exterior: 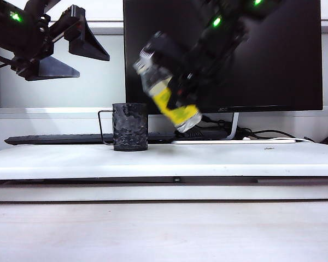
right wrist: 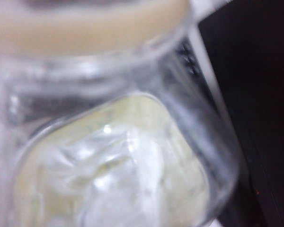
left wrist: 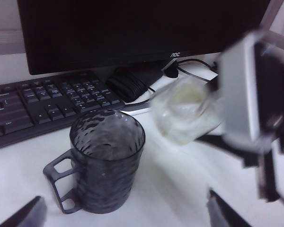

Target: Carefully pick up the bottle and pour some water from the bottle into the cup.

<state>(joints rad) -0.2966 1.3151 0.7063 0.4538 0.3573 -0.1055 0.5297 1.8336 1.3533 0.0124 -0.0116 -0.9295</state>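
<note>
**A:** so where's everything sitting right now?

**B:** the short black dimpled cup [exterior: 130, 126] with the thin wire handle stands upright on the white desk [exterior: 208, 158], in front of the dark keyboard [exterior: 54, 139] and the big black monitor [exterior: 251, 54]. The small clear plastic bottle with the yellow label [exterior: 169, 95] is up in the air, just right of the cup and above its rim – tilted hard, neck end toward the upper left, base lower right.

**A:** who's got it?

**B:** the right gripper [exterior: 181, 81], clamped around the middle of the bottle. It's pretty blurred in the exterior view. Its wrist camera is basically filled by the clear bottle [right wrist: 113, 165].

**A:** and the left one?

**B:** the left gripper [exterior: 71, 52] hangs high at the upper left, well apart from the cup, fingers spread wide with nothing between them. From its wrist camera you look down into the cup [left wrist: 104, 161] – can't tell if there's any water in it – with the blurry bottle [left wrist: 187, 111] just beside it.
</note>
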